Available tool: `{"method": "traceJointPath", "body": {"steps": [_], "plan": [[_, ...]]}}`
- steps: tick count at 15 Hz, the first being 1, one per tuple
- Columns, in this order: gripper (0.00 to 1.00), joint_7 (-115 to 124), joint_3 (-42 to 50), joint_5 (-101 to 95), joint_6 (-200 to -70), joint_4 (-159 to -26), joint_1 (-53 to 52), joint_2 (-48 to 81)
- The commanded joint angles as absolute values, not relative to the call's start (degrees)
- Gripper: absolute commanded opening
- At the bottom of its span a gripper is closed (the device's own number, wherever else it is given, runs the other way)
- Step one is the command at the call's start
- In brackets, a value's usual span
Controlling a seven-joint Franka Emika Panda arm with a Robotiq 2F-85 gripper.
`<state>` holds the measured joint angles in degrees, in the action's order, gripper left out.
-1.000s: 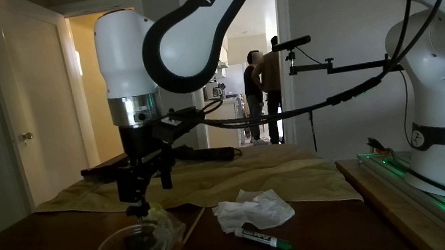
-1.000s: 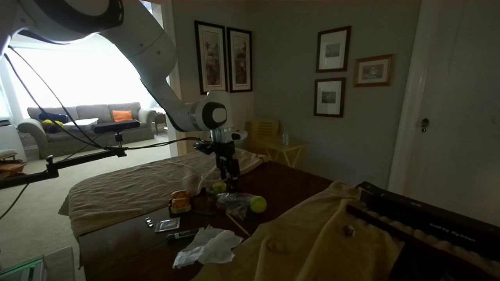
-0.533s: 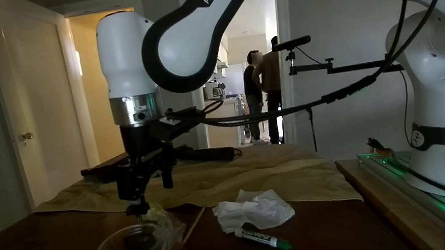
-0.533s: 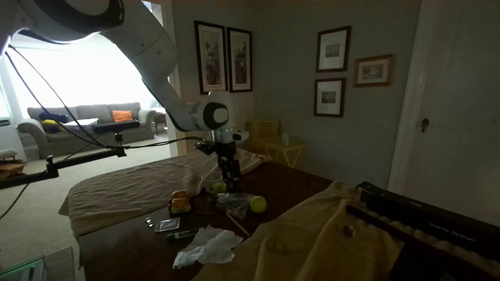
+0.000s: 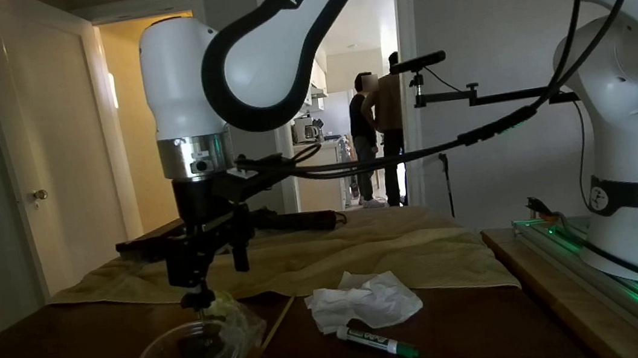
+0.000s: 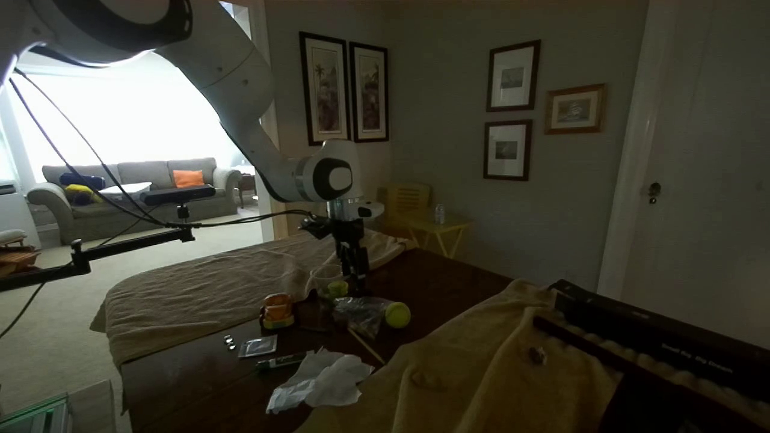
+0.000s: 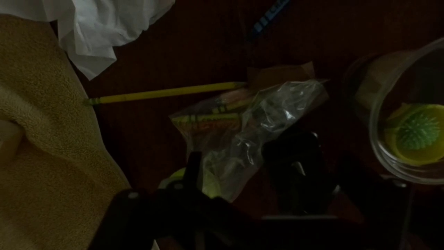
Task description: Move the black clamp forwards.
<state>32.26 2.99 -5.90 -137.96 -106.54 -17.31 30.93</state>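
Note:
In the wrist view the black clamp (image 7: 293,152) lies on the dark table between the fingers of my gripper (image 7: 272,158). The jaws stand wide apart. A gap shows between the clamp and the left finger (image 7: 193,170), while the right one sits closer to it; whether that one touches is too dark to tell. Seen through the clear plastic bowl in an exterior view, the clamp (image 5: 197,349) is a dark shape just under my gripper (image 5: 199,303). From the opposite side my gripper (image 6: 356,282) points straight down, and the clamp cannot be made out from the dark fingers there.
The clear bowl (image 7: 376,121) stands close by the right finger. A plastic bag (image 7: 249,139) with crayons lies beside the clamp, and a yellow-green ball (image 6: 397,314) sits near the bag. A pencil (image 7: 166,92), crumpled tissue (image 5: 365,304) and green-capped marker (image 5: 375,342) lie around.
The wrist above the gripper has shifted very slightly. The fingertips stay almost in place, and the objects on the table have not moved.

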Motion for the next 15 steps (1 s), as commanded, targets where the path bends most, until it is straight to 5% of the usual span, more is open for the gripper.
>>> {"method": "traceJointPath", "body": {"steps": [1, 10, 11, 12, 13, 15], "plan": [[0.74, 33.2, 2.3, -5.0, -139.1, -107.4, -16.8, 30.4], [0.14, 30.8, 2.4, -5.7, -142.1, -108.0, -15.7, 30.4], [0.14, 30.3, 2.5, -6.1, -142.6, -108.2, -15.8, 30.3], [0.51, 30.1, 2.6, -6.2, -142.5, -108.2, -15.9, 30.3], [0.45, 30.0, 2.7, -6.5, -142.7, -108.3, -16.2, 30.2], [0.53, 29.6, 2.6, -6.4, -141.6, -108.5, -16.3, 29.9]]}}
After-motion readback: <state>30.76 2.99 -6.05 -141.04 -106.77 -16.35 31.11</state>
